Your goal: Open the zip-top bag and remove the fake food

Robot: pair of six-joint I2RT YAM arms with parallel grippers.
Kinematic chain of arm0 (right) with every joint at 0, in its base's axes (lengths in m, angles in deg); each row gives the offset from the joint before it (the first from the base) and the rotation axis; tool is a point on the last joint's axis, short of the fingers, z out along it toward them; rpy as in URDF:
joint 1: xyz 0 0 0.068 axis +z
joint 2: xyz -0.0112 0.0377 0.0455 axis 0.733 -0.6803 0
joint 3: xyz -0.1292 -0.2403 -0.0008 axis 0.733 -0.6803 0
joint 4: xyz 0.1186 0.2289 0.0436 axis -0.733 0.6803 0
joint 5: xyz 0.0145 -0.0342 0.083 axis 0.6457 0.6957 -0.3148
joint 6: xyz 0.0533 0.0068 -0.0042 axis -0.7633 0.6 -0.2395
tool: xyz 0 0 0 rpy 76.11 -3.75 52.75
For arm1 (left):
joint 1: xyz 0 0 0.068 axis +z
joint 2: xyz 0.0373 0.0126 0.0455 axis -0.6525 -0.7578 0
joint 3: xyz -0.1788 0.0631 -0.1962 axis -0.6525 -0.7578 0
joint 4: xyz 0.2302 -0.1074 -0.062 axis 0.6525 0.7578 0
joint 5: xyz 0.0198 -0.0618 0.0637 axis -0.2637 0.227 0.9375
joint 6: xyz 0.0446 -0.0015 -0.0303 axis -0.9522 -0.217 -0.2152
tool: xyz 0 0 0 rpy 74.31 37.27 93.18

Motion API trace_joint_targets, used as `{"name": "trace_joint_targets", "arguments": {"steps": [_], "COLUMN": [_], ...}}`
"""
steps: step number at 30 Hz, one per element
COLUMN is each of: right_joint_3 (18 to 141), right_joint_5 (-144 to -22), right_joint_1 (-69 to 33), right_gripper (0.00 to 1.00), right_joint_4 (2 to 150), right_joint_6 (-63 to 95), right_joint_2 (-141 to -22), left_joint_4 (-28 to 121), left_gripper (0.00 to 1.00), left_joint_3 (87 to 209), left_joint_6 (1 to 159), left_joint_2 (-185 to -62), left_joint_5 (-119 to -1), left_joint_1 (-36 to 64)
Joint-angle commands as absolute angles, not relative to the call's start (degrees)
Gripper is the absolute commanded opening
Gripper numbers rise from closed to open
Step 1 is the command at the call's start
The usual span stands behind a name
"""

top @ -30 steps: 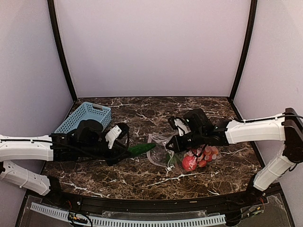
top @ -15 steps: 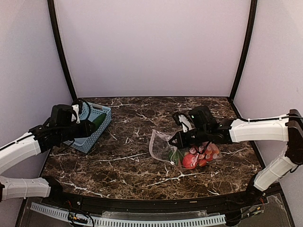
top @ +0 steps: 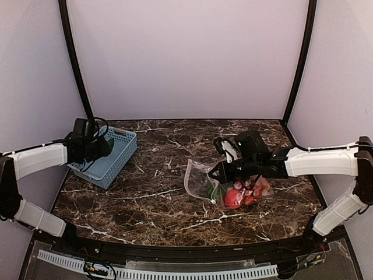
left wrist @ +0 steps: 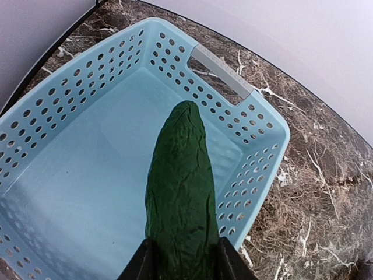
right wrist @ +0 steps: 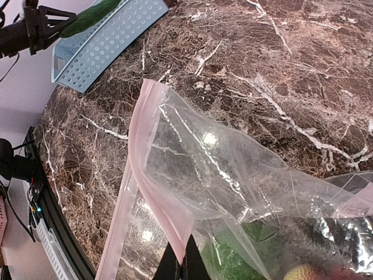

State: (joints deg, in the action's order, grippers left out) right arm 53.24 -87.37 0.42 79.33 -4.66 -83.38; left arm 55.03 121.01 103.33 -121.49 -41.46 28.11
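The clear zip-top bag [top: 201,181] lies open at the table's middle right, its pink zip strip [right wrist: 154,175] facing left. My right gripper [right wrist: 185,269] is shut on the bag's upper zip edge and holds it up. Red round pieces [top: 233,199], small orange bits [top: 260,188] and a green piece [right wrist: 233,262] sit inside the bag. My left gripper [left wrist: 182,263] is shut on the green cucumber [left wrist: 180,192] and holds it over the inside of the blue lattice basket [left wrist: 70,116]. In the top view the left gripper [top: 104,146] is at the basket [top: 116,157].
The basket stands at the far left by the black corner post [top: 76,64]. The marble table [top: 157,201] spreads between basket and bag. The right arm [top: 315,161] reaches in from the right edge.
My left gripper carried the cucumber from beside the bag leftward to over the basket. My right gripper stayed on the bag's zip edge, barely moving.
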Motion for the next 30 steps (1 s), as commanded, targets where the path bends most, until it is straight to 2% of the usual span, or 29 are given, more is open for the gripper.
{"name": "trace_joint_targets", "arguments": {"steps": [1, 5, 7, 9, 10, 11, 17, 21, 25, 30], "right_joint_3": [53.11, 54.18, 54.49, 54.61, 54.61, 54.61, 54.28, 54.41, 54.76, 55.46], "right_joint_5": [-87.07, -87.33, -87.35, -87.32, -87.32, -87.37, -88.87, -90.23, -90.96, -91.63], "right_joint_1": [-0.29, -0.29, -0.38, -0.38, -0.38, -0.38, -0.37, -0.29, -0.09, 0.06], "right_gripper": [0.0, 0.0, 0.0, 0.0, 0.0, 0.0, 0.0, 0.0, 0.0, 0.0], "right_joint_4": [77.86, 78.23, 78.46, 78.68, 78.74, 78.71, 77.59, 76.4, 75.73, 75.87], "right_joint_6": [-3.65, -2.96, -2.73, -2.62, -2.62, -2.59, -2.85, -2.82, -2.71, -2.36], "right_joint_2": [-82.0, -81.9, -81.62, -81.22, -81.05, -80.84, -79.88, -79.77, -79.79, -80.27], "left_joint_4": [51.15, 47.08, 45.91, 44.55, 42.88, 41.49, 36.91, 32.53, 26.0, 15.8], "left_gripper": [0.01, 0.02, 0.09, 0.23, 0.38, 0.47, 0.7, 0.75, 0.75, 0.73], "left_joint_3": [125.23, 128.67, 130.41, 130.65, 129.87, 129.34, 122.86, 117.69, 112.37, 106.07], "left_joint_6": [103.84, 104.31, 103.4, 102.61, 102.13, 101.86, 96.54, 92.0, 86.55, 80.84], "left_joint_2": [-129.98, -138.61, -142.01, -143.26, -142.98, -142.51, -132.42, -124.08, -116.27, -113.08], "left_joint_5": [-40.07, -41.13, -42.67, -44.23, -44.76, -45.59, -44.65, -48.87, -55.77, -65.08], "left_joint_1": [28.59, 28.6, 28.6, 28.54, 28.5, 28.51, 26.18, 22.97, 18.02, 11.47]}}
